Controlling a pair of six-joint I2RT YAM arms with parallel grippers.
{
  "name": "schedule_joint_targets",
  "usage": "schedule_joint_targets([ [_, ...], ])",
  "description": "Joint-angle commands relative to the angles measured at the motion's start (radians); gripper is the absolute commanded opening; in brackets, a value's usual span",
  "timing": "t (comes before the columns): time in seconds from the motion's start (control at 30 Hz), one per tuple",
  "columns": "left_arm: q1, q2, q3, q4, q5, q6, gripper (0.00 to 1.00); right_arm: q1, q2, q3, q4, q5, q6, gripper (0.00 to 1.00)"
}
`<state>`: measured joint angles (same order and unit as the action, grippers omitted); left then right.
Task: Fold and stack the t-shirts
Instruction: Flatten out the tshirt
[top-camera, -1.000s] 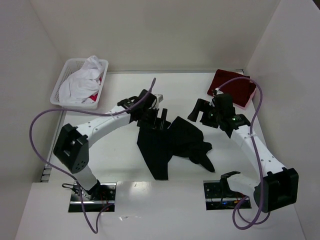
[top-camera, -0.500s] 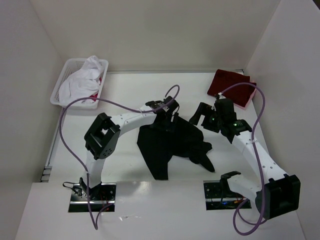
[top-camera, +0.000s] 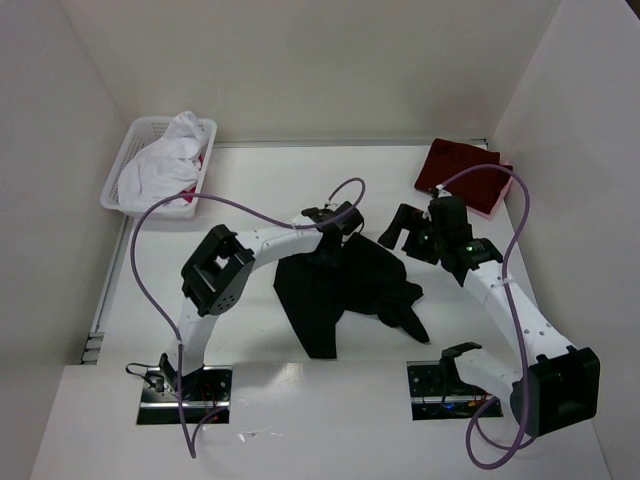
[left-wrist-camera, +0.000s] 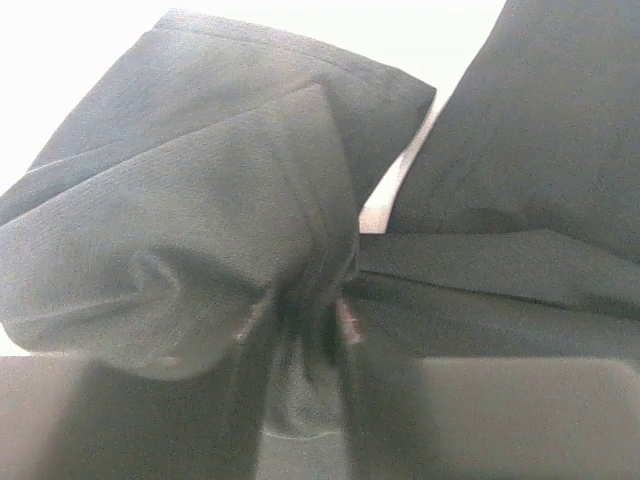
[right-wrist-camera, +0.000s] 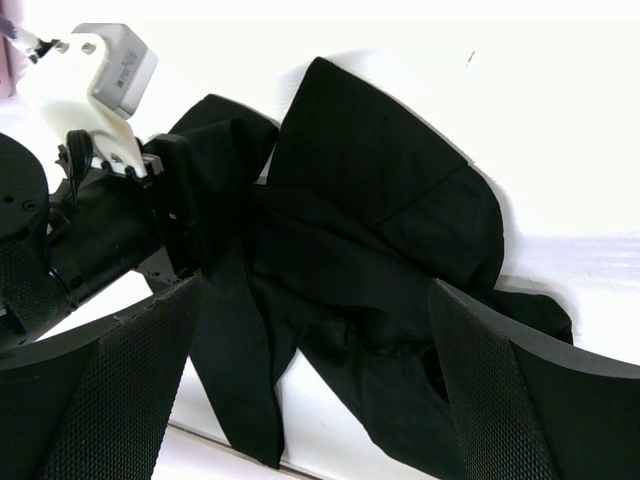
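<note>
Basket of white plastic lattice (top-camera: 113, 180), far left, holds white and red cloth t-shirts (top-camera: 165, 165). My left hand (top-camera: 335, 235) pinches the crumpled black cloth t-shirt (top-camera: 340, 290) on the desk (top-camera: 250, 190), its fingers (left-wrist-camera: 130, 425) blurred. Right hand (top-camera: 403, 232) gapes empty beside it; folded dark red t-shirt (top-camera: 460, 175) far right.

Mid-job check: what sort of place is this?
Probably a lab test cell: plain white walls box in the table, two robot arms are bolted to it, with a black t-shirt and lattice basket as props.

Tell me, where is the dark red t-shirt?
In the top view, the folded dark red cloth t-shirt lies in the far right corner, just beyond the right pincer.
</note>
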<state>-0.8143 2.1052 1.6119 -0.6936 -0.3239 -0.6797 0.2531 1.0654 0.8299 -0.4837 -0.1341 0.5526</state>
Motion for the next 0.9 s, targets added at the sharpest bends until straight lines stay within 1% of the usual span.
schedule_joint_targets([
  [0.0, 0.000, -0.071, 0.013, -0.023, -0.025, -0.027, 0.17, 0.006, 0.031, 0.014, 0.053, 0.019, -0.013, 0.99],
  [0.03, 0.000, -0.097, 0.021, -0.023, -0.012, -0.027, 0.06, 0.006, 0.044, 0.014, 0.063, 0.019, -0.021, 0.99],
  [0.1, 0.000, -0.144, 0.022, -0.030, 0.009, -0.027, 0.00, 0.006, 0.066, 0.014, 0.072, 0.019, -0.022, 0.99],
  [0.2, 0.020, -0.224, -0.006, -0.032, 0.011, -0.039, 0.00, 0.006, 0.092, 0.033, 0.082, 0.019, -0.022, 0.99],
  [0.33, 0.086, -0.432, -0.121, -0.041, -0.005, -0.105, 0.00, 0.006, 0.174, 0.070, 0.094, 0.010, -0.031, 0.99],
  [0.37, 0.097, -0.459, -0.145, -0.049, -0.012, -0.119, 0.00, 0.006, 0.174, 0.071, 0.094, 0.010, -0.031, 0.99],
  [0.4, 0.123, -0.490, -0.174, -0.050, -0.014, -0.150, 0.00, 0.006, 0.198, 0.081, 0.094, 0.001, -0.031, 0.99],
  [0.47, 0.171, -0.591, -0.284, -0.069, -0.029, -0.191, 0.00, 0.006, 0.238, 0.102, 0.094, -0.001, -0.037, 0.99],
  [0.53, 0.214, -0.637, -0.342, -0.078, 0.002, -0.203, 0.00, 0.006, 0.269, 0.112, 0.094, -0.001, -0.040, 0.99],
  [0.57, 0.232, -0.658, -0.371, -0.083, 0.024, -0.208, 0.02, 0.006, 0.284, 0.125, 0.094, -0.001, -0.040, 0.99],
  [0.6, 0.239, -0.689, -0.407, -0.083, 0.039, -0.208, 0.06, 0.006, 0.304, 0.141, 0.094, -0.001, -0.040, 0.99],
  [0.63, 0.241, -0.704, -0.417, -0.084, 0.053, -0.210, 0.08, 0.006, 0.311, 0.152, 0.096, -0.002, -0.040, 0.99],
  [0.67, 0.246, -0.719, -0.451, -0.091, 0.068, -0.215, 0.16, 0.006, 0.336, 0.165, 0.101, -0.008, -0.040, 0.99],
  [0.73, 0.251, -0.740, -0.483, -0.097, 0.088, -0.227, 0.25, 0.017, 0.371, 0.189, 0.107, -0.010, -0.040, 0.98],
  [0.77, 0.257, -0.749, -0.497, -0.107, 0.091, -0.227, 0.32, 0.019, 0.398, 0.196, 0.115, -0.010, -0.040, 0.98],
  [0.87, 0.257, -0.758, -0.507, -0.113, 0.125, -0.222, 0.39, 0.056, 0.475, 0.252, 0.125, -0.010, -0.040, 0.98],
])
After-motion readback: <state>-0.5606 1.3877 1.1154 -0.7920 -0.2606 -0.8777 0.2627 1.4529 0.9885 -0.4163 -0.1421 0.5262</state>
